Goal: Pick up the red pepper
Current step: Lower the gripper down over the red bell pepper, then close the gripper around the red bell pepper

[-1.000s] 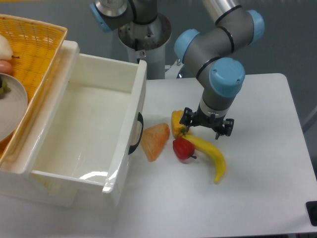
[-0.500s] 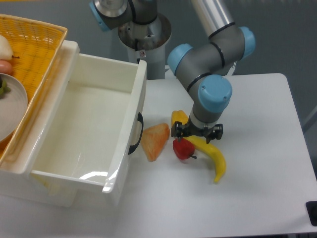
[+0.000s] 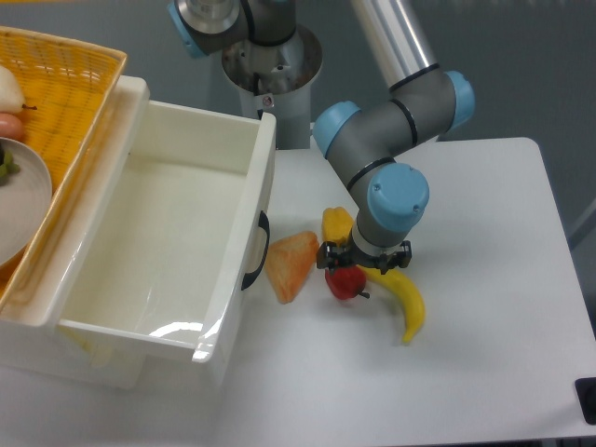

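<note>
Where the white tabletop [image 3: 484,354] shows its cluster of food, the red pepper [image 3: 345,282] sits near the middle, just right of the pale orange wedge [image 3: 290,264] and touching or nearly touching the banana [image 3: 402,300] that curves off to its right. The pincer [image 3: 361,258] hangs directly over the pepper's top edge, its dark fingers spread to either side — parted, nothing clenched between them, though whether the tips touch the pepper I cannot tell. The yellow pepper [image 3: 336,224] lies just behind, partly hidden by the wrist.

The arm comes down from the upper part of the frame: a silver tube slants to a grey elbow with blue caps, folds back toward the left, and ends in a wrist pointing straight down at the tabletop. Its base column stands at the far edge, behind the bin.

To the left, the white bin [image 3: 158,251] — its right wall with a dark handle — stands close to the wedge. A yellow basket [image 3: 65,84] rests on the bin's far left rim, holding a plate [image 3: 20,200]. Bare tabletop stretches to the right of the banana and toward the near edge.
</note>
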